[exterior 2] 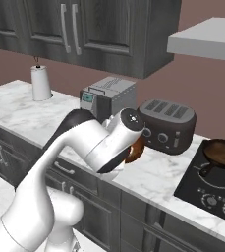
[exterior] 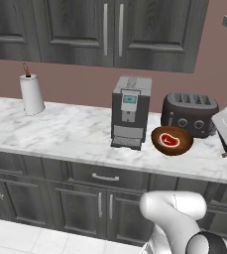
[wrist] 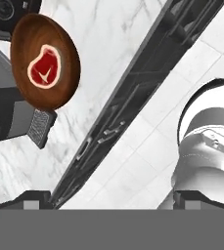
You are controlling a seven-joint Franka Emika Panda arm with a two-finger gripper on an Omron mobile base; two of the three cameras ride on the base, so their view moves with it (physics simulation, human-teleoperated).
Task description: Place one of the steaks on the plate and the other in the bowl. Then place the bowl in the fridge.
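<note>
The brown wooden bowl [exterior: 172, 140] stands on the marble counter [exterior: 65, 131] between the coffee machine and the toaster. One red steak [exterior: 169, 139] with a pale fat edge lies flat inside it. In the hand view the bowl [wrist: 45, 61] and the steak [wrist: 44, 72] sit at the upper left. My gripper [wrist: 114, 197] hangs open and empty above the counter's front edge, off to the bowl's side. In the right base view my arm covers most of the bowl [exterior 2: 133, 153]. The plate and the fridge are out of view.
A grey coffee machine [exterior: 130, 111] stands left of the bowl and a dark toaster [exterior: 189, 113] behind it. A paper towel roll [exterior: 31, 94] is at the far left. A stove with a frying pan [exterior 2: 224, 152] lies to the right. Wall cabinets hang above.
</note>
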